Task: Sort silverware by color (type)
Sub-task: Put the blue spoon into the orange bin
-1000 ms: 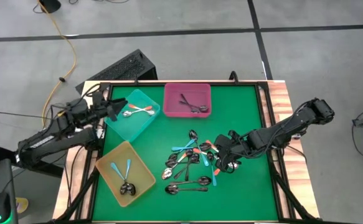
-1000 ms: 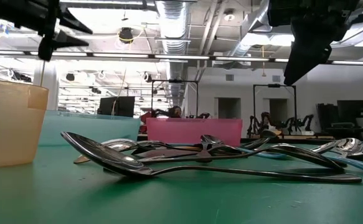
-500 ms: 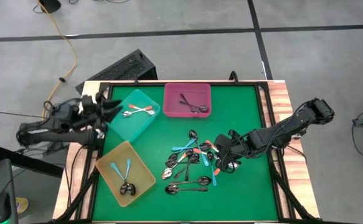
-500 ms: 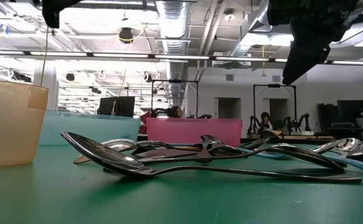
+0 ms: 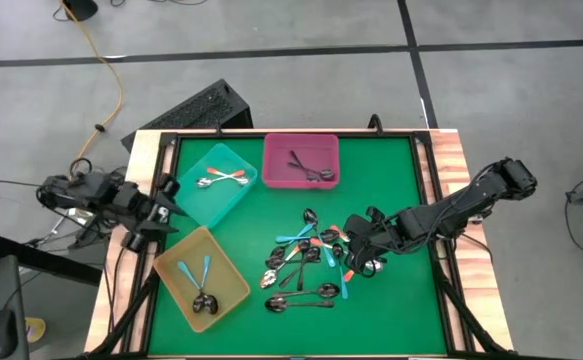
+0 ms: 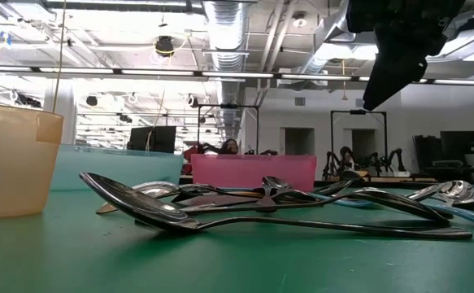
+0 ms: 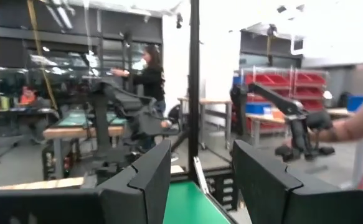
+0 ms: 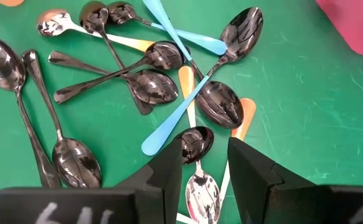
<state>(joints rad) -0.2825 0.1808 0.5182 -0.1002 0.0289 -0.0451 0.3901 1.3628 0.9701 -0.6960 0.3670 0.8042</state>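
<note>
Two arms flank a green desk (image 5: 391, 190). From above we see the silverware (image 5: 311, 262) heaped near the desk's middle, with a few spoons already in the teal tray (image 5: 211, 185), pink tray (image 5: 301, 160) and yellow tray (image 5: 201, 275). The right wrist view shows the right gripper (image 8: 205, 165) hovering over the heap with jaws parted, grasping nothing. The left gripper (image 5: 163, 200), jaws part open and empty, has drawn back from over the teal tray to the desk's left edge, pointing level into the room.
</note>
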